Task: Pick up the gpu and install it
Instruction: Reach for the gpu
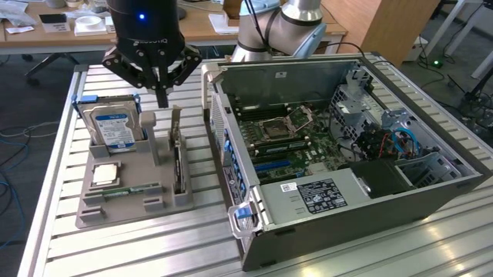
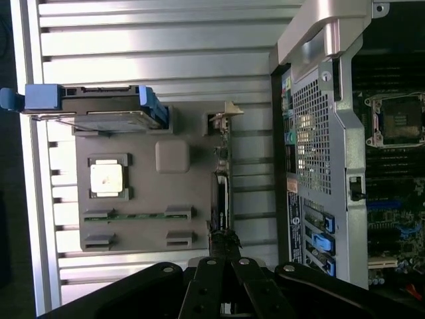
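Black jaws sit closest to the wrist lens, drawn fully together with nothing between them. Tips hang just above the gpu (image 1: 178, 161), a thin green circuit-board card with a dark face, standing on edge in a slot of the grey plastic holder (image 1: 127, 205).

Risk, as I judge it: going down like this, I'd strike the card's top edge instead of straddling it, and could wedge or chip it.

Silver blue-labelled hard drive (image 1: 114, 124) stands near. Open grey computer case (image 1: 277, 78) sits just beside the holder on the slatted metal tabletop (image 1: 154, 248); a careless swing could clip its wall.
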